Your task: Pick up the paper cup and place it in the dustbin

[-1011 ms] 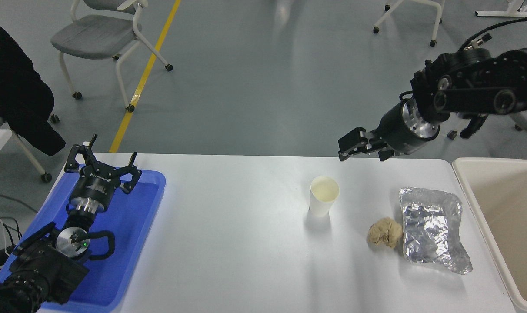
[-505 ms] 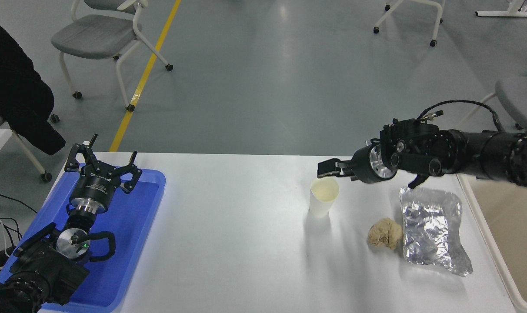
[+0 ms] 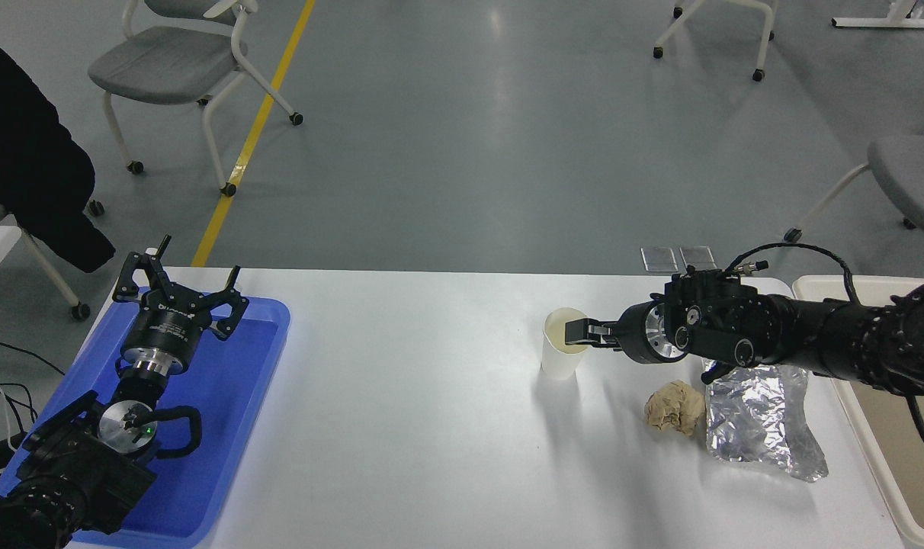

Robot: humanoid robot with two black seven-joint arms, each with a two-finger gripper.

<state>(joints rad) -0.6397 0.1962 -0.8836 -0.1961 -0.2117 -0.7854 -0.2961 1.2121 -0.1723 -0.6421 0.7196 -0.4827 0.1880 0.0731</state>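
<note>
Cup: paper cup (image 3: 563,353) upright on bench (image 3: 416,396).
Right hand (image 3: 576,334): at the cup's rim; grasp state cannot be told.
Left hand (image 3: 178,293): fingers spread, parked over blue tray (image 3: 233,427).

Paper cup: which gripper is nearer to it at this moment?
The right. The right gripper is at the paper cup, its fingers at the rim's right side. The left gripper is parked far off over the blue tray.
</note>
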